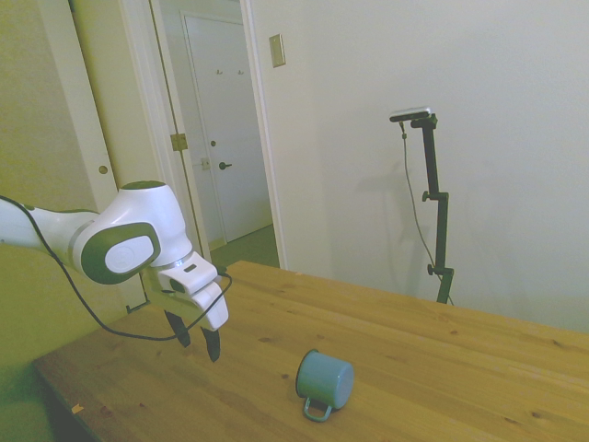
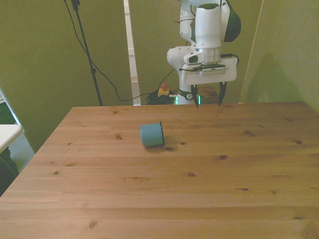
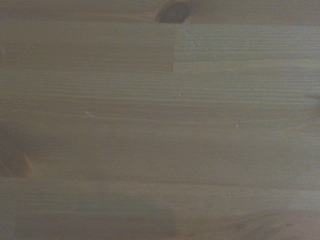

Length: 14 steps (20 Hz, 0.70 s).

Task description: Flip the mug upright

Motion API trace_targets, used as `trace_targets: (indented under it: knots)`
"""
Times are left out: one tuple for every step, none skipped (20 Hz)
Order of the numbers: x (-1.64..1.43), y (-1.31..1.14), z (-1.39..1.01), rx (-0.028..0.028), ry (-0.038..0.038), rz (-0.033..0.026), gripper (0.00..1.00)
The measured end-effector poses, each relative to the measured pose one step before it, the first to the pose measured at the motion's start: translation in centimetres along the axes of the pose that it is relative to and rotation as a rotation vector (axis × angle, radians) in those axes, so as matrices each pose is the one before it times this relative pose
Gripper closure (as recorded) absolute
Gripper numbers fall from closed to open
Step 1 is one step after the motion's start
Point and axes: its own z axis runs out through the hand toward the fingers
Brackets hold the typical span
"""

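One mug (image 1: pixel 325 379) lies on its side on the wooden table (image 2: pixel 199 189), and everything the coming move needs hangs on how it lies from the gripper (image 2: pixel 208 94). Taking the mug as the landmark: in the front view the gripper hangs well apart from it, off toward the front view's right and nearer the table's far edge, above the wood and not touching it. In the side view the same gap shows, with the gripper off to the mug's left and higher.

The mug's long axis runs roughly level with the tabletop. In the side view its mouth seems to face toward the gripper's side, though the inside is hard to read, and its thin loop handle (image 1: pixel 317 410) sticks out low near the camera side, close to the wood. It is a small teal-blue cylinder, about as wide as the gripper's span, with a smooth enamel-like skin that I judge could slip under a light pinch.

The jaws stand released, the two dark fingers (image 1: pixel 212 343) apart and pointing down, holding nothing. The wrist view shows only bare planks and a knot (image 3: pixel 172 12), so the mug is not yet under the hand. Judging from this, the approach is not yet done.
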Motion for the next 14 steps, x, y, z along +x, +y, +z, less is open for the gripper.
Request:
trace_targets:
  knots:
    - [0.02, -0.012, 0.001, -0.00113, 0.001, -0.00135, 0.0]
    - [0.048, 0.033, 0.07, -0.01272, 0.00889, -0.01284, 0.0]
    - [0.2, 0.035, -0.025, -0.01366, 0.0162, -0.00809, 0.0]
    - [0.466, 0.08, -0.13, -0.0192, 0.03089, 0.00438, 0.0]
    - [0.519, 0.056, -0.068, -0.01747, 0.02988, 0.00813, 0.0]
    - [0.605, 0.033, -0.034, -0.01723, 0.02968, 0.00987, 0.0]
    - [0.587, 0.007, 0.042, -0.0153, 0.02649, 0.01212, 0.0]
    - [0.545, -0.056, 0.133, -0.01439, 0.02232, 0.0116, 0.0]
    - [0.739, -0.051, 0.118, -0.01555, 0.03469, 0.02042, 0.0]
    - [0.811, -0.029, 0.228, -0.01702, 0.03806, 0.02828, 0.0]
    - [0.84, -0.099, 0.361, -0.01849, 0.02641, 0.0339, 0.0]
    - [1.096, -1.032, 0.735, -0.01265, 0.00283, 0.03386, 0.0]
    - [0.02, -0.07, -0.012, -0.00443, 0.0036, -0.00259, 0.0]
    - [-0.01, -0.079, 0.058, -0.00829, 0.01031, -0.00984, 0.0]
